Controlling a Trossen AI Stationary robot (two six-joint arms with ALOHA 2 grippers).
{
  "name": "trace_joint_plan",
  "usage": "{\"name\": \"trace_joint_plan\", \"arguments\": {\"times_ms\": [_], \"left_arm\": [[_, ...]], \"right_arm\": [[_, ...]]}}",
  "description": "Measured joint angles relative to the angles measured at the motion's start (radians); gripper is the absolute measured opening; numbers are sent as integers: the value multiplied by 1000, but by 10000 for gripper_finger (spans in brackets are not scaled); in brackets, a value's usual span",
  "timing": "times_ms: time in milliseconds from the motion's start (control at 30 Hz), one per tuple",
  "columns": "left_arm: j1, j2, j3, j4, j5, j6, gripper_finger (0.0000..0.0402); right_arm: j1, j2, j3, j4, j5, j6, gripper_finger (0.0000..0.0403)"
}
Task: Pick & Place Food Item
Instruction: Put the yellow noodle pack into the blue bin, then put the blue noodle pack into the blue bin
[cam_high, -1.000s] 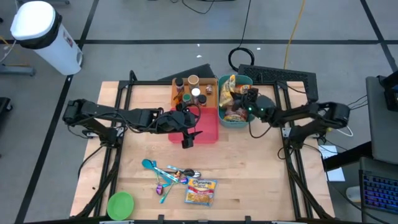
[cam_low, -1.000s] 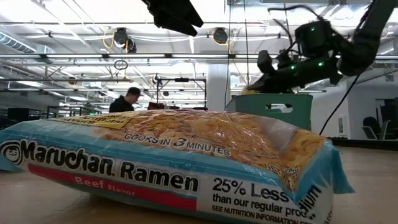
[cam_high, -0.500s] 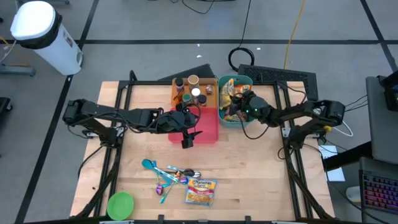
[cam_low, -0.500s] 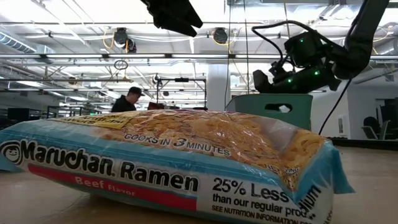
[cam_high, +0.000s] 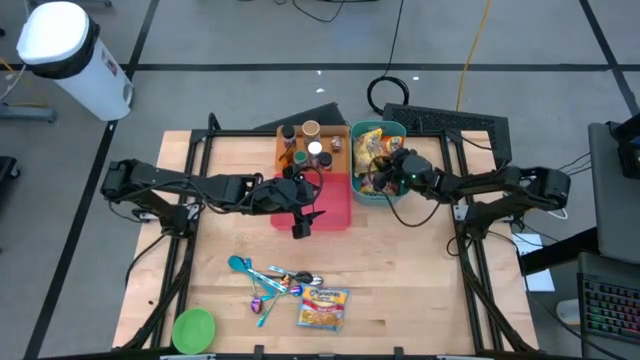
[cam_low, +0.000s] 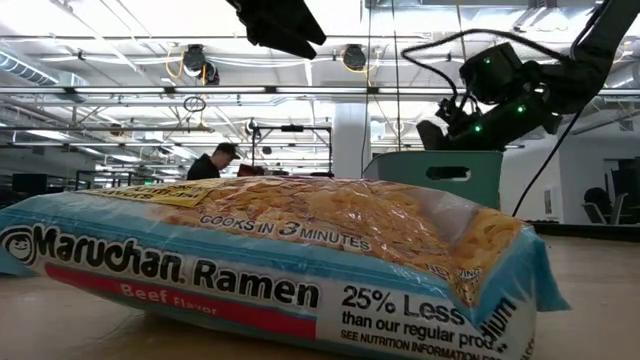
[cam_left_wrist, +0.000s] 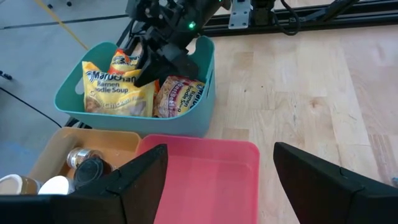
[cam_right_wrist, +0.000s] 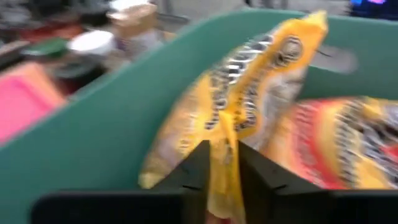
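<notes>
Two arms: both reach toward the bins at the back of the wooden table (cam_high: 400, 270).
Right gripper (cam_right_wrist: 219, 163): it sits down in the teal bin (cam_left_wrist: 193, 121), and its two dark fingers pinch the edge of a yellow ramen packet (cam_right_wrist: 249, 93).
Packet position: the yellow packet stands inside the teal bin against its wall, beside a red and orange packet (cam_right_wrist: 336, 143).
Left gripper (cam_left_wrist: 217, 180): it hovers above the pink tray (cam_left_wrist: 205, 180) with fingers spread apart and nothing between them.
Teal bin contents: several noodle packets stand upright in it, one labelled Ramen Noodle Soup.
Orange bin (cam_high: 312, 144): it stands just beside the teal bin and the pink tray and holds small jars.
Front of table: a Maruchan Ramen pack (cam_high: 323, 307) lies flat near coloured spoons (cam_high: 265, 283) and a green bowl (cam_high: 194, 328).
Background: a person (cam_low: 214, 161) shows far off in the low view.
</notes>
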Motion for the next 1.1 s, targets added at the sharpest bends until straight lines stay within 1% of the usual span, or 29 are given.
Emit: {"name": "trace_joint_plan", "arguments": {"times_ms": [100, 200, 300, 400, 467, 533, 600, 667, 733, 767, 800, 900, 1000, 1100], "left_arm": [[0, 0, 0, 0, 0, -8, 296], [0, 0, 0, -5, 0, -24, 296], [0, 0, 0, -19, 1, -45, 296], [0, 0, 0, -46, 4, -74, 296], [0, 0, 0, -72, 31, -94, 296], [0, -1, 0, -105, 109, -99, 296], [-4, -1, 0, -125, 217, -88, 296], [-18, 9, 0, -137, 318, -68, 296], [-46, 28, 0, -137, 380, -40, 296], [-62, 43, 0, -138, 397, -22, 296], [-81, 61, 0, -134, 403, -5, 296], [-139, 115, 0, -137, 404, 17, 296], [-186, 179, 0, -125, 403, -4, 296], [-231, 243, 0, -109, 402, -54, 296]], "right_arm": [[0, -12, 0, 56, -68, -48, 151], [0, -54, 0, 68, -96, -110, 230], [5, -124, 0, 37, -101, -204, 299], [32, -210, 0, -17, -101, -261, 352], [71, -270, 0, -47, -101, -277, 375], [128, -324, 0, -62, -102, -279, 389], [200, -359, 0, -62, -111, -287, 392], [283, -378, 0, -52, -128, -304, 392], [368, -384, 0, -35, -125, -320, 392], [412, -384, 0, -21, -113, -327, 392], [457, -384, 0, -11, -79, -330, 392], [589, -379, 0, 15, 45, -343, 391], [709, -370, -1, 35, 185, -365, 391], [806, -351, -1, 59, 285, -391, 391]]}}
